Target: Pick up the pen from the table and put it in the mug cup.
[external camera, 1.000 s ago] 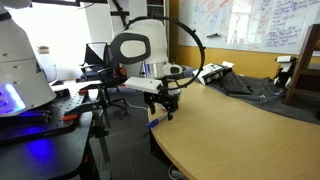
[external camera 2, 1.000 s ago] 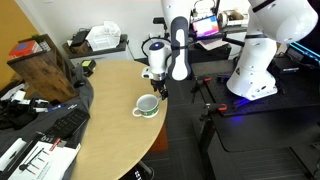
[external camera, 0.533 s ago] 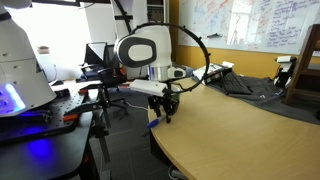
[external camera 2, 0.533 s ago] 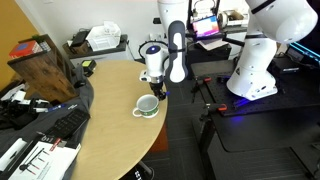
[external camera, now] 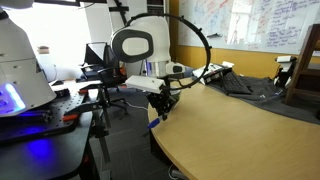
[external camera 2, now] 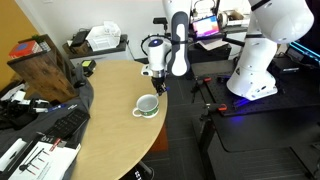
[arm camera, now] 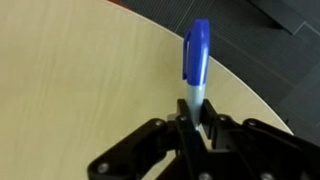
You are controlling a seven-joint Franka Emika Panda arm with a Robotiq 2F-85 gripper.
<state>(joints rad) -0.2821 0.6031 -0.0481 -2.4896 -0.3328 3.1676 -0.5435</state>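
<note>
1 pen (arm camera: 197, 50) held by 1 gripper (arm camera: 193, 125) at the edge of 1 table (arm camera: 80, 80).
The black gripper is squeezed tight on the pen's pale end, and the smooth blue part sticks out toward the curved tan wood edge. 1 round whitish mug cup (external camera 2: 147, 105) with a dark band sits on the table, near the gripper. In both exterior views the pen is too small to see well.
</note>
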